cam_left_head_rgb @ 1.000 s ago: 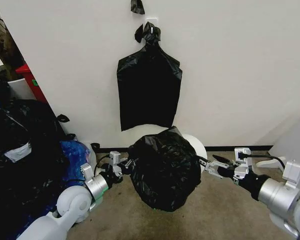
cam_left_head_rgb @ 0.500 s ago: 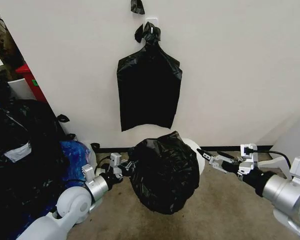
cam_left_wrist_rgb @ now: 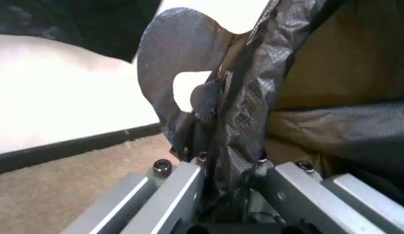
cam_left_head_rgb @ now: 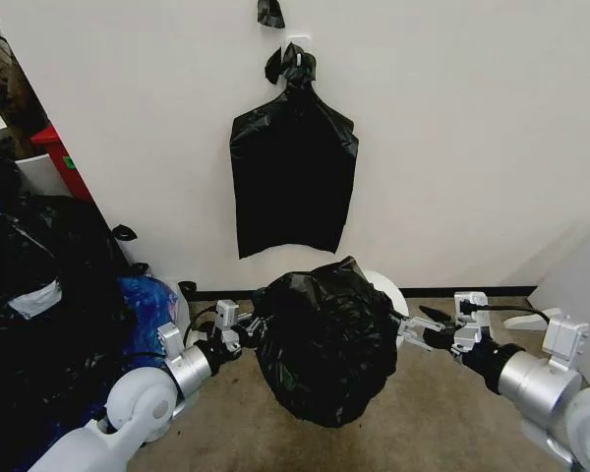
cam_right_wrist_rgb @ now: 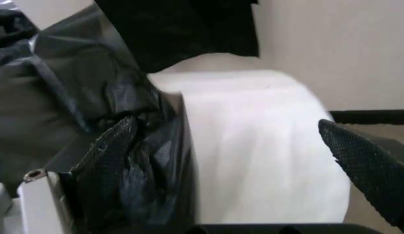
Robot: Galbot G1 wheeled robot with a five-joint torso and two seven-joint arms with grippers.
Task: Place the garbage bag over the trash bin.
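Head view: the garbage bag (cam_left_head_rgb: pixel 323 339) bulges over most of the trash bin (cam_left_head_rgb: pixel 390 287) on the floor by the wall. The left gripper (cam_left_head_rgb: pixel 244 329) pinches the bag's left edge; the right gripper (cam_left_head_rgb: pixel 405 327), fingers spread, reaches toward the uncovered rim. The thin film could tear or slip off if pulled unevenly.

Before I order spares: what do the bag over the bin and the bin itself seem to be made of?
The bag looks like thin, glossy black plastic film: it crinkles, hangs limp, and lets light through where the left claw pinches it. The bin looks like smooth, matte white plastic, probably rigid, with no seams showing. The right claw is open beside it.
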